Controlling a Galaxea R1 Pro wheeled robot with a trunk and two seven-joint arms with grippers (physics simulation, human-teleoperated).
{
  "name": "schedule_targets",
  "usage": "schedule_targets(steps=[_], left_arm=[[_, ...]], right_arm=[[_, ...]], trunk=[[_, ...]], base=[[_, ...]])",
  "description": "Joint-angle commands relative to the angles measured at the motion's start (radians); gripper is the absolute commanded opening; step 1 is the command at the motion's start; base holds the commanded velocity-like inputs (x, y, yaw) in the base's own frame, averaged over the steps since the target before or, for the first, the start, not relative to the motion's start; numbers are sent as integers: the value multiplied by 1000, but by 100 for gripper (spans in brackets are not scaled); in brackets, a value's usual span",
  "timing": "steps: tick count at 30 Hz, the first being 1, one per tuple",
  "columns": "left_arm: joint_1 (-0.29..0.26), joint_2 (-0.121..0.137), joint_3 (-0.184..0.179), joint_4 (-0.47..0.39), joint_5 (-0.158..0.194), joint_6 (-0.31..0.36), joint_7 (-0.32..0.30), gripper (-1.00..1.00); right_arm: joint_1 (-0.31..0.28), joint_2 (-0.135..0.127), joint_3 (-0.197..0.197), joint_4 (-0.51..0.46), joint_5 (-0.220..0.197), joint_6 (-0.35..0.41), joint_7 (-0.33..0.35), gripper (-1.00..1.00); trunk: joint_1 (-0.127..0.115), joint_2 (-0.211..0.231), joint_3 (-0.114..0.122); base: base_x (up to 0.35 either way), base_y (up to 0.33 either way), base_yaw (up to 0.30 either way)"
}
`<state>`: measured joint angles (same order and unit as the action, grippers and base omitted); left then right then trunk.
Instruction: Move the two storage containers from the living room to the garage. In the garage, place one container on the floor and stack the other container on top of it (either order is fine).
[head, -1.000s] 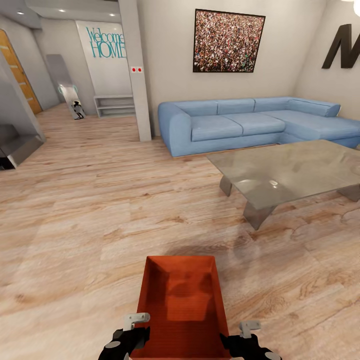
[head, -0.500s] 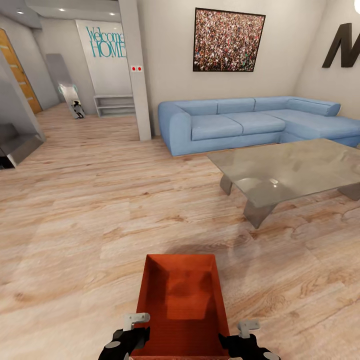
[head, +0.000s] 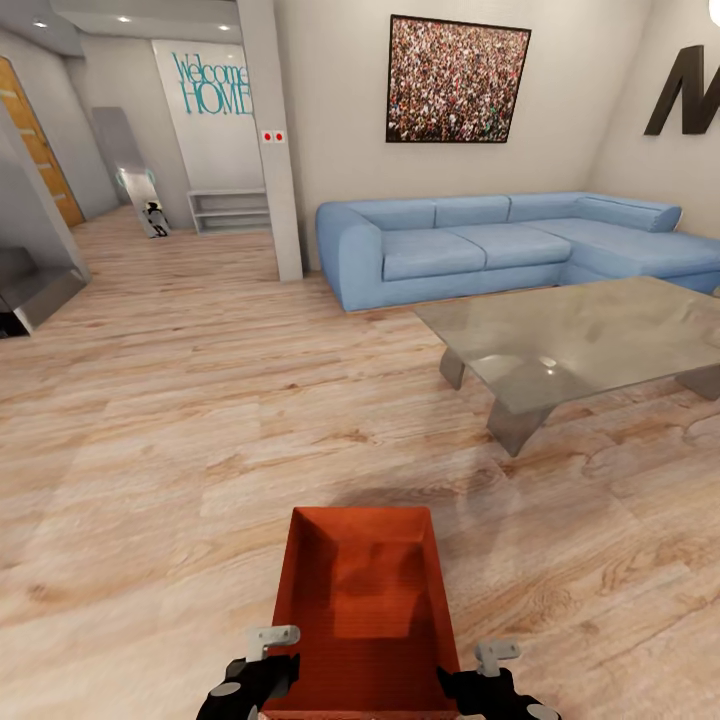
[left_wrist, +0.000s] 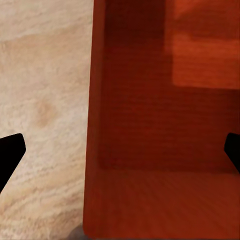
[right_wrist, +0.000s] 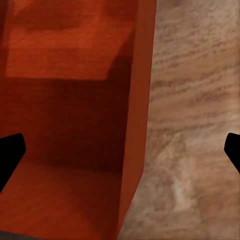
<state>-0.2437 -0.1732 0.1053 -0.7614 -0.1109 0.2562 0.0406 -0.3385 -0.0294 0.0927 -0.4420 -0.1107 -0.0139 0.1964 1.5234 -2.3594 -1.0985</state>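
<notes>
Evidently the haul is only beginning: one storage container (head: 362, 610) is sitting at six o'clock over the living room's plank floor (head: 180, 420), garage unreached. The left gripper (head: 262, 672) and right gripper (head: 478, 682) are straddling its side walls, fingers spread wide; actual contact I cannot tell.

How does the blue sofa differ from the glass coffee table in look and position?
The sofa is light blue, opaque and padded; the coffee table is grey and glassy, with reflections on its top. The sofa stands against the wall below the framed picture; the coffee table stands out in the room, closer to the orange-red container. The sofa is an L-shaped sectional; the table is a flat slab on angled legs. Both stand on the wood plank floor.
</notes>
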Motion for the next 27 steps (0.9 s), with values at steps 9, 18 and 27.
schedule_targets(steps=[9, 18, 27], left_arm=[[0, -1, 4, -3, -10, 5, 2, 100], [0, -1, 4, -3, -10, 5, 1, 100], [0, -1, 4, -3, -10, 5, 1, 100]], right_arm=[[-1, -1, 7, 0, -10, -1, 3, 100], [-1, -1, 7, 0, -9, -1, 3, 100], [-1, -1, 7, 0, -9, -1, 3, 100]], trunk=[[11, -22, -11], [11, -22, -24], [11, -22, -38]], base=[[0, 0, 0], [0, 0, 0], [0, 0, 0]])
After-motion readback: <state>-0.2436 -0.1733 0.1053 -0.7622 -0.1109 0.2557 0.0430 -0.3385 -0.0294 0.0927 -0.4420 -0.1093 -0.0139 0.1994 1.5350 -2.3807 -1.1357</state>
